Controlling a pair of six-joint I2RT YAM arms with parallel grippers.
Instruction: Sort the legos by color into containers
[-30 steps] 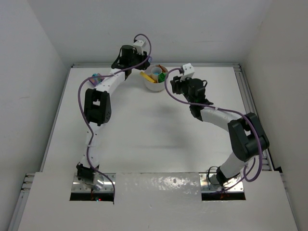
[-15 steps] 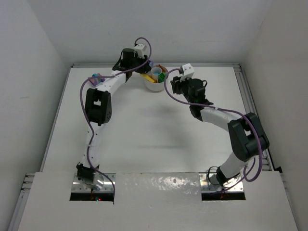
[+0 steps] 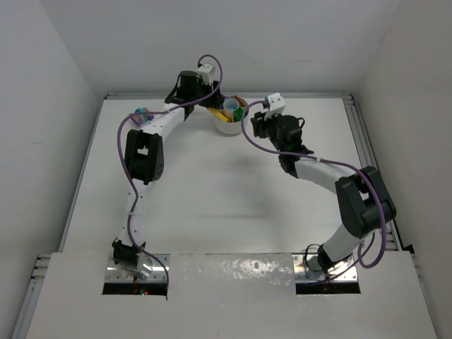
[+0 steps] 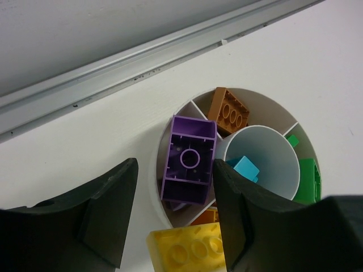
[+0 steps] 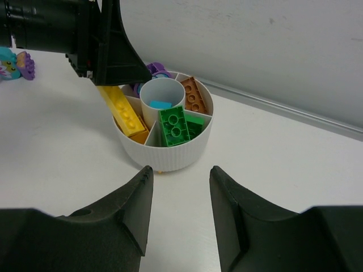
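The round white dish (image 3: 227, 127) stands at the table's back middle. In the left wrist view its rim (image 4: 156, 173) rings sections holding a purple brick (image 4: 190, 158), an orange-brown brick (image 4: 228, 110) and green bricks (image 4: 306, 178); a teal brick (image 4: 244, 169) lies in the central well. A yellow brick (image 4: 190, 246) leans out of a near section. My left gripper (image 4: 176, 164) hovers open just above the purple brick, apart from it. My right gripper (image 5: 181, 170) is open and empty, raised to the right of the dish.
A few teal and pink pieces (image 3: 141, 113) lie on the table at the back left, also in the right wrist view (image 5: 14, 62). A metal rail (image 4: 142, 56) and the white wall run right behind the dish. The left gripper's body (image 5: 85, 34) overhangs the dish's left side.
My left gripper has moved a little toward the table's front, over the dish's back left sections. The right arm has stayed where it was.
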